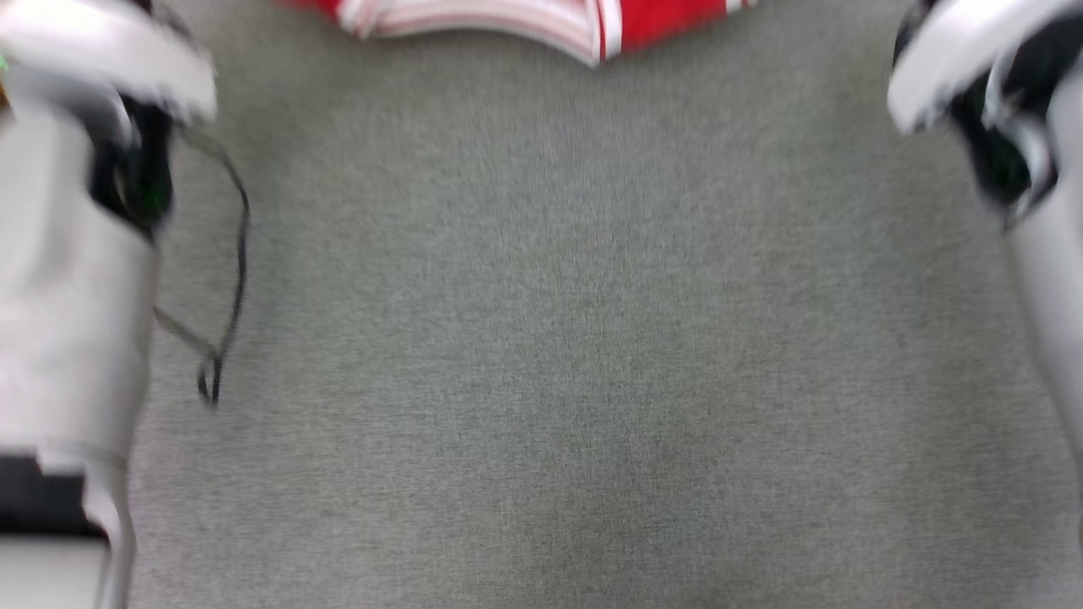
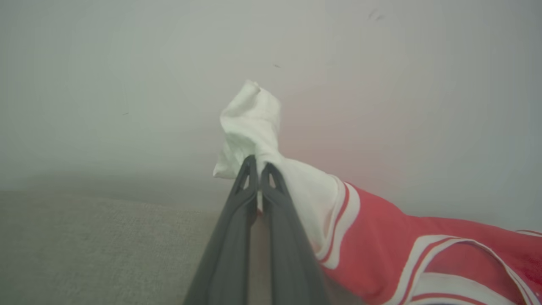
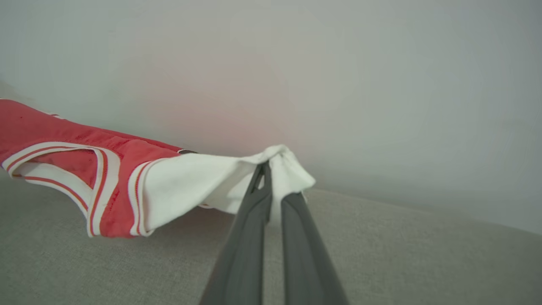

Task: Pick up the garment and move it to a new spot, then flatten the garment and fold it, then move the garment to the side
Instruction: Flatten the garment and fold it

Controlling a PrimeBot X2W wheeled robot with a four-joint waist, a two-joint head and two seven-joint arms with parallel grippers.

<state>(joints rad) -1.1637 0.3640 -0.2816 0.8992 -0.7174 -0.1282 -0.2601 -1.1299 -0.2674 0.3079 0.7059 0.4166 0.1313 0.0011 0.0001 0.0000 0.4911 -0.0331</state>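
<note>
The red garment (image 1: 541,21) with striped trim peeks in along the top edge of the blurred head view, past my two pale forearms. In the left wrist view my left gripper (image 2: 258,167) is shut on a bunched white sleeve panel of the garment (image 2: 381,241), and red cloth trails off to the lower right. In the right wrist view my right gripper (image 3: 269,169) is shut on the other white sleeve panel of the garment (image 3: 127,178), which stretches left and hangs above the grey surface.
A grey fabric surface (image 1: 558,338) spreads below both arms. A thin black cable (image 1: 224,288) loops beside my left forearm (image 1: 68,321). My right forearm (image 1: 1045,279) stands at the right edge. A plain pale wall (image 3: 381,84) rises behind the surface.
</note>
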